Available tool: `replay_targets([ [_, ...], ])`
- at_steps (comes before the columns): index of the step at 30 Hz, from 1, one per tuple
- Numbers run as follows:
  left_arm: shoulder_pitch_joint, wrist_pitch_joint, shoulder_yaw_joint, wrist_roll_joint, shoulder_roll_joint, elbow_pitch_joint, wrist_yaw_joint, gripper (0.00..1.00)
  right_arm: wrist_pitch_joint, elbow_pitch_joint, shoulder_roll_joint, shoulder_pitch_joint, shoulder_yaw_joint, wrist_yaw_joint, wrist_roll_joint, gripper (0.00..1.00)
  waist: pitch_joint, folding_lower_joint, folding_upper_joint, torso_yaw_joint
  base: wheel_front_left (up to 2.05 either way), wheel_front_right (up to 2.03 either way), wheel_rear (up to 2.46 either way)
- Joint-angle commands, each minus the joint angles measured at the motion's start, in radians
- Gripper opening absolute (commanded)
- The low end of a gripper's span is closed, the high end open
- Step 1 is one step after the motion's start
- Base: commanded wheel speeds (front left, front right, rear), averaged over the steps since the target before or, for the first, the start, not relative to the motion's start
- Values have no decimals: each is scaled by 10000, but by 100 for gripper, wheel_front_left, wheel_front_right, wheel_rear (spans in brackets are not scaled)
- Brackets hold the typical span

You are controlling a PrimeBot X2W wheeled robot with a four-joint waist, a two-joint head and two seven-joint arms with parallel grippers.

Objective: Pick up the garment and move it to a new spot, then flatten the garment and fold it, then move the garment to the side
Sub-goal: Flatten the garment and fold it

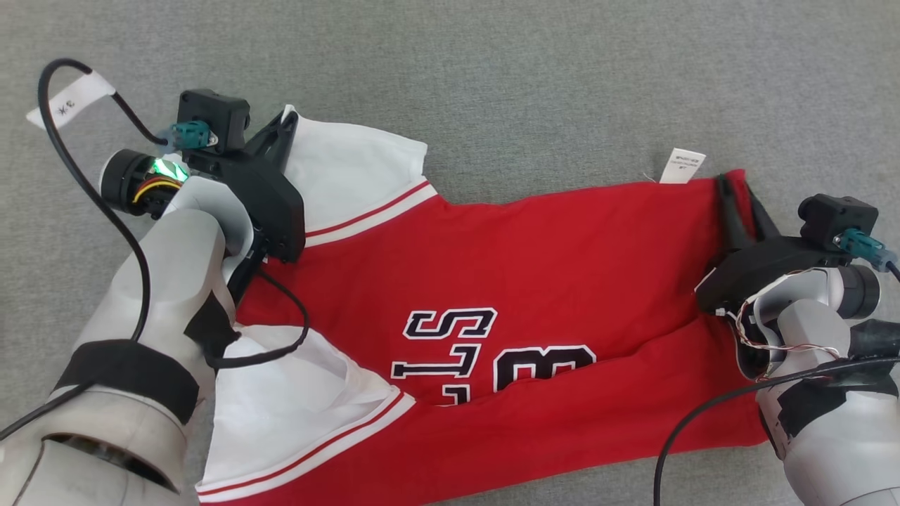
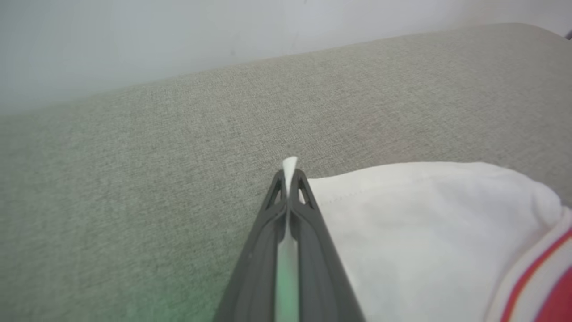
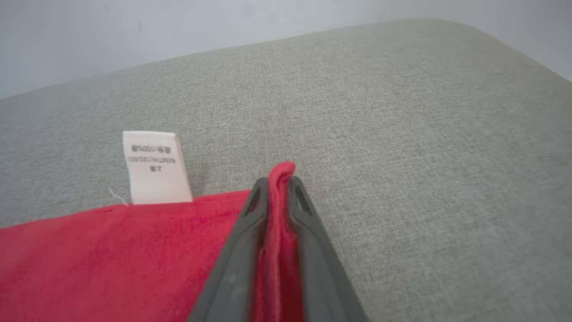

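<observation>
The garment (image 1: 534,281) is a red jersey with white sleeves and dark lettering, spread on the grey cushion with its hem to the right. My left gripper (image 1: 287,121) is shut on the far corner of the upper white sleeve (image 2: 424,223); a tip of white cloth pokes out between its fingers (image 2: 289,179). At the jersey's far right corner my right gripper (image 1: 735,188) is closing on the red hem, and a fold of red fabric (image 3: 279,214) sits between its fingers. The lower white sleeve (image 1: 295,414) lies beside my left forearm.
A white care label (image 1: 680,166) sticks out from the hem's far edge, also seen in the right wrist view as the label (image 3: 154,166). Grey upholstery (image 1: 492,77) stretches beyond the jersey; its far edge meets a pale wall (image 2: 178,36). Black cables loop over my left arm.
</observation>
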Motion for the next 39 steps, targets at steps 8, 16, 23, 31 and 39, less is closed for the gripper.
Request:
replay_targets([
  [8,429,-470,-502,-458,52,-289,6,0,-1,-374,-245,336,-338,-14,-252,0,-307,0,0,247,0,0,0],
  [16,953,-669,-449,-839,-32,-1065,6,0,1,-792,-533,935,-436,-14,-203,0,-831,0,0,578,0,0,0],
  [23,2138,-674,214,-540,87,-2969,6,0,1,-1709,-931,1830,-315,-14,-30,0,-1420,0,0,976,0,0,0],
  [31,4477,-677,1381,209,61,-5381,6,0,1,-2604,-1394,3116,-315,-14,192,0,-2016,0,0,1429,0,0,0],
  [39,6515,-676,2076,753,3,-7030,6,0,1,-2725,-1709,4188,-615,-14,307,0,-2411,0,0,1838,0,0,0],
])
